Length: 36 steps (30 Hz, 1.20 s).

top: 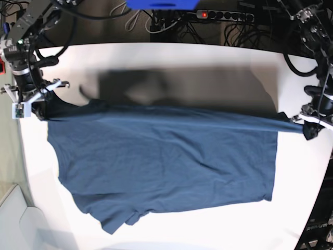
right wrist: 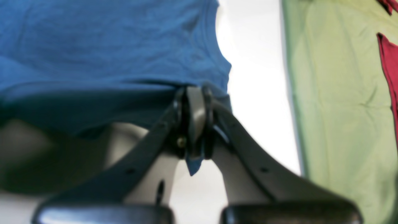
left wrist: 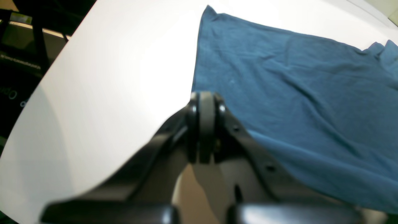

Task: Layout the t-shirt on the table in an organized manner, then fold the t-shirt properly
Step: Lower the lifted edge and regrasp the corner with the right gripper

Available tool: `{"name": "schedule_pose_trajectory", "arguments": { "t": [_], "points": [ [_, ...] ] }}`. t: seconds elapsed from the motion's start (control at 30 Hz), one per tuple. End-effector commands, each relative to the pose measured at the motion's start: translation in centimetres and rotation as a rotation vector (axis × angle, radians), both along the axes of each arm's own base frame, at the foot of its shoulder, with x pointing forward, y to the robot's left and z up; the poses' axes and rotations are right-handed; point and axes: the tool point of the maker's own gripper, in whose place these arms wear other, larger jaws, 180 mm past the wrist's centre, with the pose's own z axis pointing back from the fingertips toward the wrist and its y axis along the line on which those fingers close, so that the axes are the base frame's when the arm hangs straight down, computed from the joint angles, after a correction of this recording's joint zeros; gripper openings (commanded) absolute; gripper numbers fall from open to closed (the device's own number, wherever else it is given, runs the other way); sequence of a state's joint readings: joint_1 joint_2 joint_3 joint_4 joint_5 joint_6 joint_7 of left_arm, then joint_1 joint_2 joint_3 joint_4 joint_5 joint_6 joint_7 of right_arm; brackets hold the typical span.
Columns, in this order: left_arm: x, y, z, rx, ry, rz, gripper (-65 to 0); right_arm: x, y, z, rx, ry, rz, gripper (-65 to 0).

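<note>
The dark blue t-shirt [top: 166, 161] is stretched sideways across the white table [top: 182, 57], with its far edge pulled taut between both grippers and casting a shadow behind it. My right gripper [top: 37, 107] at the base view's left is shut on one end of that edge. In the right wrist view a bit of blue cloth sticks out between the fingers of the right gripper [right wrist: 195, 93]. My left gripper [top: 308, 127] at the base view's right is shut on the other end. The left wrist view shows the left gripper [left wrist: 205, 98] pinching the t-shirt [left wrist: 295, 93] at its edge.
A green surface [right wrist: 342, 109] with a red thing [right wrist: 388, 62] lies past the table's edge [right wrist: 281, 62] by my right gripper. Dark equipment [left wrist: 21, 62] stands beyond the curved table edge near my left gripper. A power strip [top: 223, 15] and cables run behind the table.
</note>
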<state>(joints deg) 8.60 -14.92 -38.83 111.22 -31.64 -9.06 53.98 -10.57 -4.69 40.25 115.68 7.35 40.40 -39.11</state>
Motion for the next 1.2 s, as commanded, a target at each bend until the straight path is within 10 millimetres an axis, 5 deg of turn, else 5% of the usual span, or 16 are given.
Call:
{"name": "schedule_pose_trajectory", "arguments": {
  "t": [0.0, 0.47, 0.9, 1.17],
  "points": [
    [0.4, 0.4, 1.6, 0.029, -0.049, 0.0, -64.9, 0.1, -0.2, 1.1, -0.011, -0.045, 0.0, -65.0],
    [-4.2, 2.5, -1.8, 0.037, 0.1, 0.059, -64.9, -3.9, 0.1, -2.1, -0.008, 0.091, 0.01, -65.0],
    [-8.7, 2.9, -5.9, 0.031, 0.259, 0.078, -64.9, -7.0, 3.7, -5.3, 0.02, 0.23, 0.139, -65.0],
    [-10.8, 3.8, -8.6, 0.005, 0.343, 0.105, -64.9, -9.0, 3.7, -6.4, 0.015, 0.292, 0.153, -65.0]
  ]
}}
